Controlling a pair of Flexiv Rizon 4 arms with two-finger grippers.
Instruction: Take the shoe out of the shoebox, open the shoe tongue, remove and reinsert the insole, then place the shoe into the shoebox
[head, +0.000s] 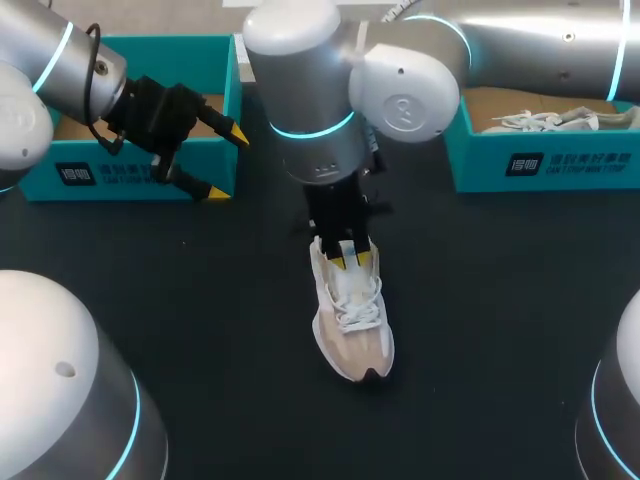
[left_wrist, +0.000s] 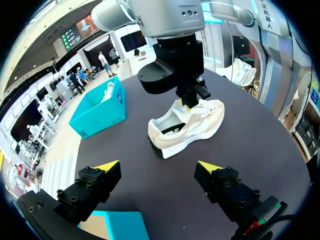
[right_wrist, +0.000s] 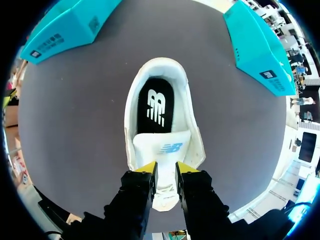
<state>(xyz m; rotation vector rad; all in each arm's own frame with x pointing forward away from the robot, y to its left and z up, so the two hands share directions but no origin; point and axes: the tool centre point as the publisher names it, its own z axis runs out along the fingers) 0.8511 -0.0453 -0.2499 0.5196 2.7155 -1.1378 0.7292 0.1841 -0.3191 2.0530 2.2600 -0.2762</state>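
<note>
R gripper (right_wrist: 165, 169) is sitting narrow, both fingers sitting on either side of the tongue (right_wrist: 162, 148), not yet closed on it. The shoe (head: 352, 325) is standing upright on the table (head: 500, 340), out of its box and approx mid-table. Its toe is pointing to 5 o'clock and its heel is lying toward 12, under the R wrist.

Step in hand, as I'm judging it, is opening the tongue. The insole (right_wrist: 156, 107) is showing black inside the opening ahead of the R fingers, not yet pulled.

Doing it well:
- Be drawing the tongue up and back toward the toe, slowly.
- Nothing is pinning the shoe, so a hard pull is prob. going to lift or drag it.
- The laces are looking snug over the tongue and may be resisting.
- Be keeping the grip on the tongue only, w/o catching a lace.

Around:
- L gripper (head: 226, 163) is hanging wide open over the front wall of the L shoebox (head: 130, 172), at 10 o'clock from the shoe and well apart from it.
- R shoebox (head: 545, 165) is sitting at 2 o'clock w/ a second shoe (head: 540, 122) inside.

In the way: the R wrist is covering the heel opening from above, so the L arm would be crowding it when coming for the insole. Neither box is blocking anything.
</note>
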